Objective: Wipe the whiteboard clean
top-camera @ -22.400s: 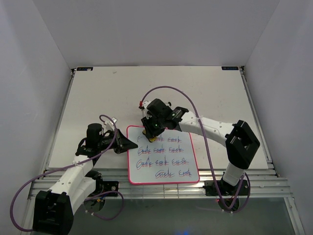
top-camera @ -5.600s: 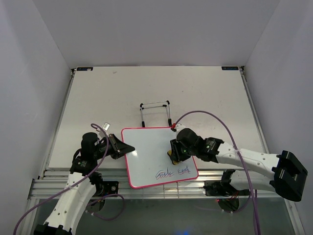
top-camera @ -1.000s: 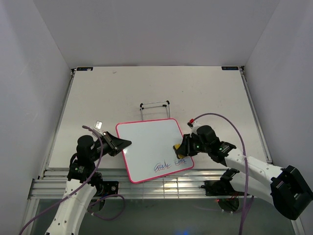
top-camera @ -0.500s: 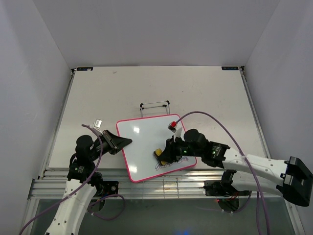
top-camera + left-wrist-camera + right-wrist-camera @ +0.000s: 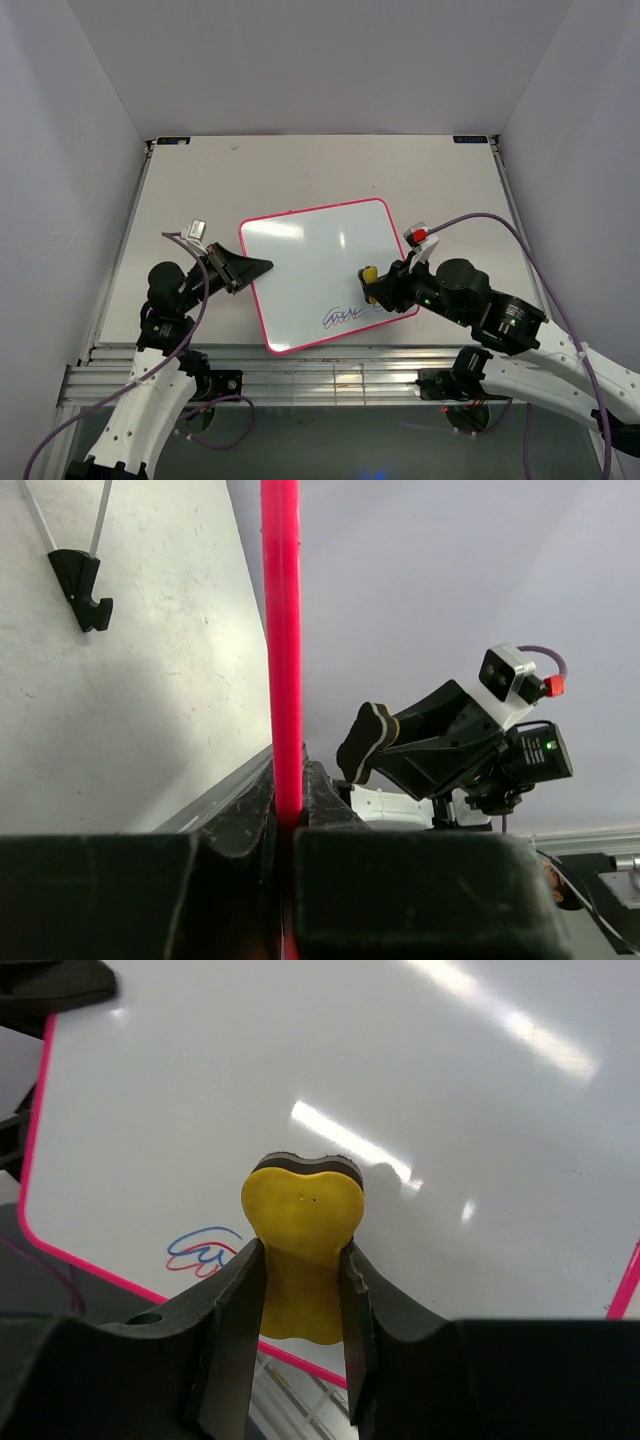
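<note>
Left wrist view: whiteboard (image 5: 283, 650) edge-on, only its pink frame visible.

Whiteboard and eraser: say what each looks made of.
The whiteboard: smooth, glossy white panel, judging by glare streaks; thin pink frame, probably plastic. The eraser: matte yellow, likely soft foam, since it pinches in between the fingers; dark layer at its tip, maybe felt.

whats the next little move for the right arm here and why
Probably slide the yellow eraser in the right gripper left and nearer, onto the blue-red scribble: it is the clearest mark showing on the whiteboard, which the left gripper clamps by its pink frame.
</note>
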### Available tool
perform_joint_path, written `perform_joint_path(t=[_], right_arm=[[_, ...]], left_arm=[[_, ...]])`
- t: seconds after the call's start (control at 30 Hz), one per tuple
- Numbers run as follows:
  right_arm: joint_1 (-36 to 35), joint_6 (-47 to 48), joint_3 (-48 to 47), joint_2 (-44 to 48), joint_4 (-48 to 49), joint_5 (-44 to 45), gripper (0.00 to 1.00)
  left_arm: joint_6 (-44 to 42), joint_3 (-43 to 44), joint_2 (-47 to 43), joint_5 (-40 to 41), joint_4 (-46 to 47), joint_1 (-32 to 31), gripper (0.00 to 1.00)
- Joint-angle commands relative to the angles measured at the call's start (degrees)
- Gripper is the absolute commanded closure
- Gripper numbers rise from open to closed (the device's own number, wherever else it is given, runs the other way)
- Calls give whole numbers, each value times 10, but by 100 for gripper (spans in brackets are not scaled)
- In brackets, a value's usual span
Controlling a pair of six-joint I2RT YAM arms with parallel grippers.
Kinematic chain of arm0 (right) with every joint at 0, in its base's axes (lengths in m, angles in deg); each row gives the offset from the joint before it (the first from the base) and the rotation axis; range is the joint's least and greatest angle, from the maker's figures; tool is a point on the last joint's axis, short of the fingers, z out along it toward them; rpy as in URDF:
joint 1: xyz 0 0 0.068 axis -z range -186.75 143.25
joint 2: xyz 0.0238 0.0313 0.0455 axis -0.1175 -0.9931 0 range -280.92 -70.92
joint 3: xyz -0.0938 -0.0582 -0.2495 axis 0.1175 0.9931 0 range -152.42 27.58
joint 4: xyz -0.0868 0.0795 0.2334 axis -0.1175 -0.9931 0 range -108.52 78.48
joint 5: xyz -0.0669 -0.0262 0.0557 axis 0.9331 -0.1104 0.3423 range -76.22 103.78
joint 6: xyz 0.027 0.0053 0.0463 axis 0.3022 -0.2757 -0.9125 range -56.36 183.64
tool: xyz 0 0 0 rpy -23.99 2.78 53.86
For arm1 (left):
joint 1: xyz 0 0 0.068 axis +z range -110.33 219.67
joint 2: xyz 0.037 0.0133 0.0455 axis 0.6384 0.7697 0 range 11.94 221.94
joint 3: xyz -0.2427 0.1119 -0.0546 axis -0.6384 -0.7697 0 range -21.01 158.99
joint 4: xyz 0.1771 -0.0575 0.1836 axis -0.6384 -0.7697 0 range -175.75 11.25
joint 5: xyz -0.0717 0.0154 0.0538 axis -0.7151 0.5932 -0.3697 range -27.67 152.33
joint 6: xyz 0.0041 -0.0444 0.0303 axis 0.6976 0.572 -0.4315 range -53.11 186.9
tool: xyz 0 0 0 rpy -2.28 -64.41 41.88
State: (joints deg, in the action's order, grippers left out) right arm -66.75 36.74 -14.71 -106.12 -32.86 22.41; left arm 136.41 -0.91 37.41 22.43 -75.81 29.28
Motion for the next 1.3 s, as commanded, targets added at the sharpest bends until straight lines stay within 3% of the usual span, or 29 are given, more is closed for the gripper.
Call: perform_joint_path(t=[0.0, 0.3, 0.53, 0.87, 1.0, 1.27], right_arm=[[1, 51, -39, -35, -70, 63, 92], [-27, 59, -60, -144, 23, 23, 92], [-100, 38, -93, -245, 82, 38, 92], [-149, -15, -141, -329, 63, 83, 92], [-127, -16, -135, -323, 28, 108, 92], [12, -2, -68, -269, 10, 96, 92]], left_arm=[[40, 53, 35, -1, 77, 0, 100], [71, 54, 57, 38, 78, 0, 100], [77, 60, 57, 48, 78, 0, 100], [92, 61, 57, 69, 77, 0, 100], [87, 70, 57, 53, 78, -1, 100], [90, 72, 37, 38, 78, 0, 100]])
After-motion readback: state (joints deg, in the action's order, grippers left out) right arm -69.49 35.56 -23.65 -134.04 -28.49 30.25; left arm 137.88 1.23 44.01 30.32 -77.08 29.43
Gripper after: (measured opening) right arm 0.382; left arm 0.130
